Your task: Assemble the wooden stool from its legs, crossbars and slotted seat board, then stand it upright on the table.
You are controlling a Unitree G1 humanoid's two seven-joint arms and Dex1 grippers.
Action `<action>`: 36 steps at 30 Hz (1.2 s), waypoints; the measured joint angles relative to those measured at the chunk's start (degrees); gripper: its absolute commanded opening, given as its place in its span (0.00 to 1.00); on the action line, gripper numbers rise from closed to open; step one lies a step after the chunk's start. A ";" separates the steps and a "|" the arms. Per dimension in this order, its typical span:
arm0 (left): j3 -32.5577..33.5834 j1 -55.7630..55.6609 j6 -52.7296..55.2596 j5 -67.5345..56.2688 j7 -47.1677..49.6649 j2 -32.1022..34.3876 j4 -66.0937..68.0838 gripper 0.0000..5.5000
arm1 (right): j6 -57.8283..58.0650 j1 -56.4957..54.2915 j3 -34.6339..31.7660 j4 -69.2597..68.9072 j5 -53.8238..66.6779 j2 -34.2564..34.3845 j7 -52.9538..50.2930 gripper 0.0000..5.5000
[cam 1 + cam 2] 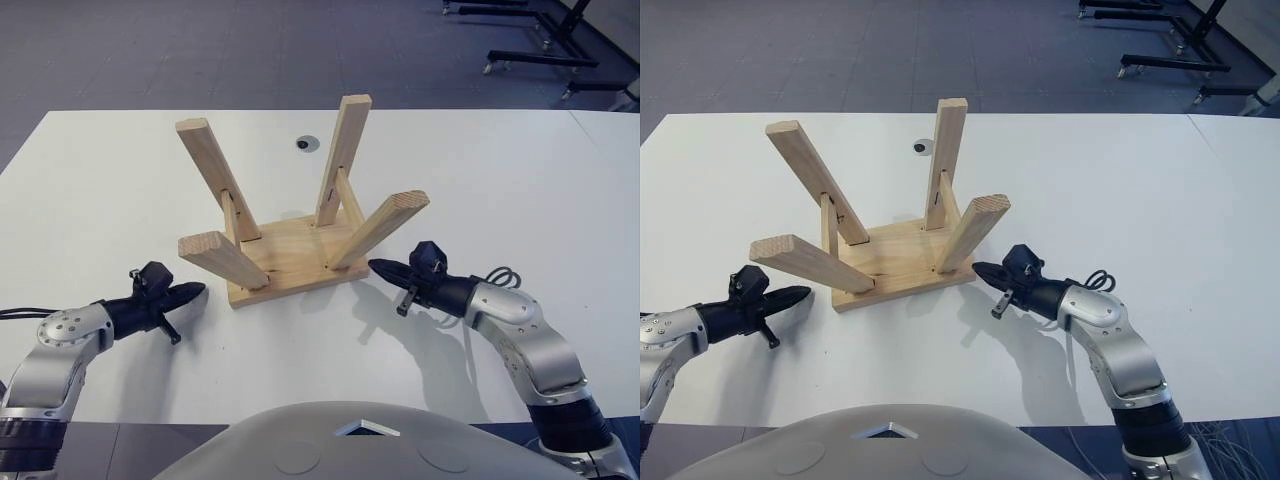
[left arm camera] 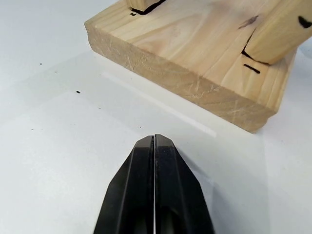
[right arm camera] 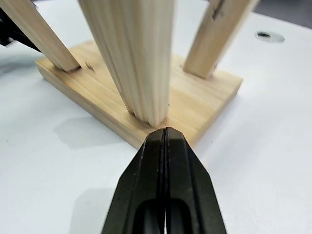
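Note:
The wooden stool lies upside down on the white table, its seat board flat and several legs splaying upward. A short crossbar joins the near and far legs on each side. My left gripper is shut and empty, its tip a short way from the seat board's near left corner. My right gripper is also shut and empty, pointing at the board's near right corner just below the near right leg. Neither gripper touches the wood.
A small round dark hole sits in the tabletop behind the stool. Wheeled metal frames stand on the floor beyond the table's far right. Bare table surface surrounds the stool on all sides.

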 measured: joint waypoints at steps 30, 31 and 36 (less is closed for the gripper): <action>-5.11 1.15 2.79 2.75 -0.01 -0.34 -6.92 0.01 | -14.32 -4.85 5.29 17.78 -6.94 8.64 -3.39 0.00; -5.17 1.11 2.79 2.81 0.09 -0.34 -6.92 0.01 | -14.32 -4.84 5.36 17.78 -6.94 8.50 -3.30 0.00; -5.67 0.62 2.46 3.11 0.41 -0.34 -6.60 0.01 | -14.24 -4.15 5.61 17.39 -7.04 7.17 -2.68 0.00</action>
